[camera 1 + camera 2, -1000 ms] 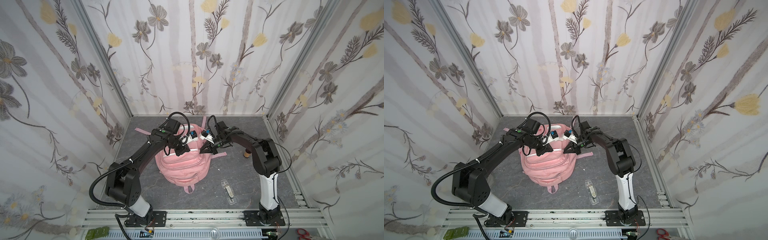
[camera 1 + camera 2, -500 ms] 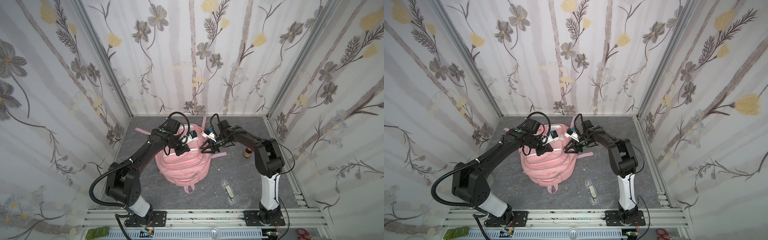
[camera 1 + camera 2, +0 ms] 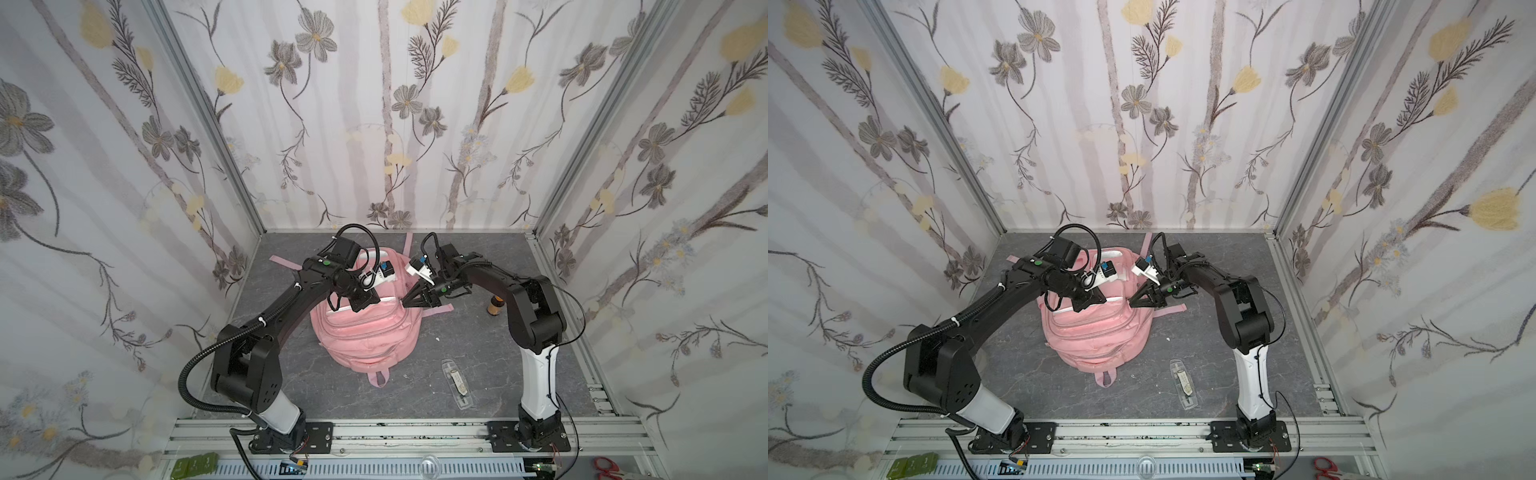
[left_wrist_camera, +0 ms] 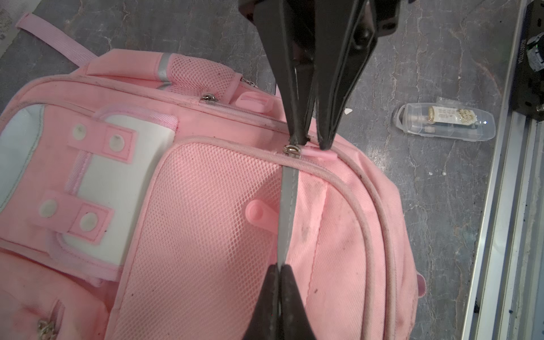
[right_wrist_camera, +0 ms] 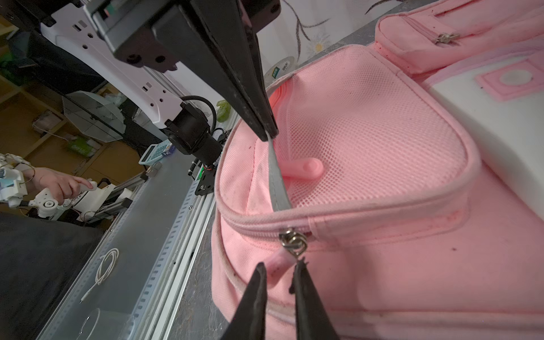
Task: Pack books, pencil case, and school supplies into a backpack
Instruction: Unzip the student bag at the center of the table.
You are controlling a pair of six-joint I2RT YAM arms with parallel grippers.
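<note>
The pink backpack [image 3: 365, 336] lies flat mid-table, seen in both top views [image 3: 1096, 332]. My left gripper [image 4: 279, 266] is shut on the grey reflective strip [image 4: 287, 206] that crosses the mesh front pocket, and lifts it taut. My right gripper [image 5: 279, 266] sits at the backpack's right edge [image 3: 405, 305]. Its fingers are slightly open around the pink zipper pull tab [image 5: 278, 262], just below the metal slider [image 5: 293, 241]. The zip looks closed. A narrow clear plastic case [image 3: 457, 380] lies on the table near the front. The books and pencil case are out of view.
A small brown bottle-like object [image 3: 494, 307] stands beside the right forearm. A tape roll [image 5: 281, 67] peeks out behind the backpack. Pink straps [image 3: 286, 264] trail toward the back wall. An aluminium rail [image 3: 415, 432] borders the front, and patterned walls enclose three sides.
My right gripper opened and partly closed again around the zipper pull tab. The left gripper kept its hold on the grey strip.
</note>
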